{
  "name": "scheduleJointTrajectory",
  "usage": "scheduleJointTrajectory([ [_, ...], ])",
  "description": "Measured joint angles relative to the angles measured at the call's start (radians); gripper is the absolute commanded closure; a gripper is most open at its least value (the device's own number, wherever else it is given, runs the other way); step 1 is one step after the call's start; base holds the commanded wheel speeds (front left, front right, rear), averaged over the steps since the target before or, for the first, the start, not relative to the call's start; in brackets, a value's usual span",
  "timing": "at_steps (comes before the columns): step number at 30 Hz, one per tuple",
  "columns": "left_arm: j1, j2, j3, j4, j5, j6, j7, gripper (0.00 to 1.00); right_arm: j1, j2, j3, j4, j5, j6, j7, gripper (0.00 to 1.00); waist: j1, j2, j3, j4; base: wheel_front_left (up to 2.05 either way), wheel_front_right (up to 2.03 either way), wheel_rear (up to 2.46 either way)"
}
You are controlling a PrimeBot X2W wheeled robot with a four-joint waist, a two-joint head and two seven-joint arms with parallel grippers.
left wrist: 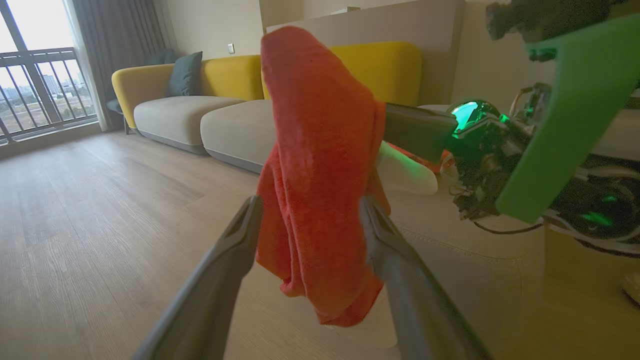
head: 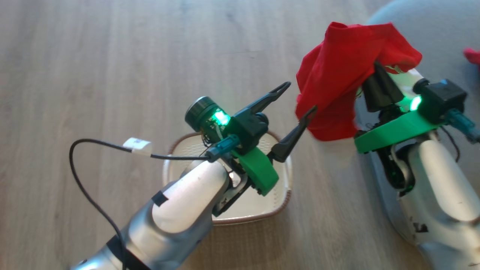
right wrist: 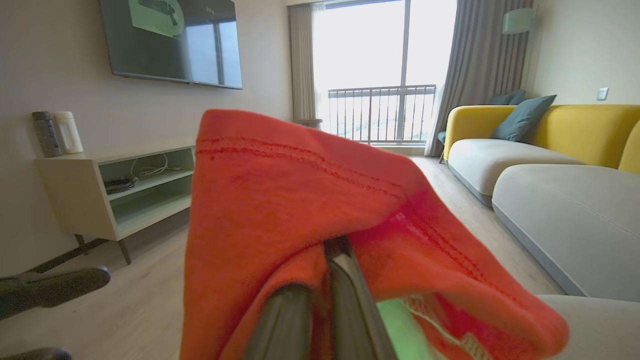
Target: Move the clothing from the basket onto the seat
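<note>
1. My right gripper (right wrist: pixel 334 250) is pressed together, pinching a fold of the bright red soft fabric garment (head: pixel 345 75). The garment hangs in the air between the cream-white perforated plastic basket (head: pixel 279 198) and the large grey upholstered seat (head: pixel 431 26).
2. My left gripper (head: pixel 299 99) stands spread wide above the basket, holding nothing.
3. Risk: the cloth droops between the left fingers (left wrist: pixel 225 260). Carrying it rightward could snag it there and pull it out of the pinch.
4. Risk: much of it hangs over the wood-look floor (head: pixel 112 56), so opening here would likely drop it short of the seat.
5. In the head view, folds cover the pinch. The right wrist view shows both fingers together with cloth wrapped over them.
6. The head view gives me the basket, whose visible part looks bare of red, and another red piece (head: pixel 473 55) lying on the seat.
</note>
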Motion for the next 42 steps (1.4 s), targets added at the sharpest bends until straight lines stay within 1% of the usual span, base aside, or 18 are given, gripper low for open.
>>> scheduleJointTrajectory([
  [3,0.014,0.001,0.022,0.017,0.002,-0.029,0.0,0.0,0.006,-0.015,-0.019,-0.022,0.008,0.0,0.0,1.0,0.0,0.0,0.005,-0.049,0.0,0.0,0.0],
  [7,0.03,0.001,0.044,0.041,0.005,-0.064,0.0,0.0,0.009,-0.019,-0.031,-0.047,0.018,0.0,0.0,1.0,0.0,0.0,0.009,-0.121,0.0,0.0,0.0],
  [11,0.041,0.0,0.065,0.062,0.015,-0.087,0.0,0.0,0.022,-0.019,-0.038,-0.062,0.028,0.0,0.0,1.0,0.0,0.0,0.01,-0.2,0.0,0.0,0.0],
  [20,0.061,-0.001,0.127,0.089,0.041,-0.113,0.0,0.0,0.051,-0.015,-0.039,-0.097,0.044,0.0,0.0,1.0,0.0,0.0,0.008,-0.395,0.0,0.0,0.0],
  [24,0.06,-0.003,0.119,0.093,0.049,-0.122,0.0,0.0,0.101,-0.017,-0.098,-0.115,0.054,0.0,0.0,1.0,0.0,0.0,0.012,-0.461,0.0,0.0,0.0],
  [27,0.053,-0.005,0.106,0.109,0.058,-0.123,0.0,0.0,0.151,-0.017,-0.146,-0.135,0.056,0.0,0.0,1.0,-0.0001,0.0,0.026,-0.481,0.0,0.0,0.0],
  [30,0.05,-0.004,0.081,0.114,0.054,-0.13,0.0,0.0,0.183,-0.016,-0.176,-0.159,0.055,0.0,0.0,1.0,-0.0001,0.0,0.046,-0.488,0.0,0.0,0.0],
  [32,0.039,-0.004,0.059,0.114,0.043,-0.131,0.0,0.0,0.19,-0.028,-0.186,-0.159,0.049,0.0,0.0,1.0,-0.0001,0.0,0.062,-0.491,0.0,0.0,0.0],
  [35,0.009,-0.004,0.037,0.119,0.038,-0.131,0.0,0.0,0.179,-0.064,-0.213,-0.156,0.052,0.0,0.0,1.0,-0.0001,0.0,0.092,-0.494,0.0,0.0,0.0],
  [37,-0.012,-0.004,0.018,0.143,0.038,-0.131,0.0,0.0,0.152,-0.099,-0.228,-0.143,0.053,0.0,0.0,1.0,-0.0001,0.0,0.116,-0.495,0.0,0.0,0.0],
  [42,-0.052,-0.002,-0.02,0.19,0.038,-0.131,0.0,0.0,-0.007,-0.188,-0.259,-0.095,0.067,0.0,0.0,1.0,0.0,0.0,0.191,-0.497,0.0,0.0,0.0],
])
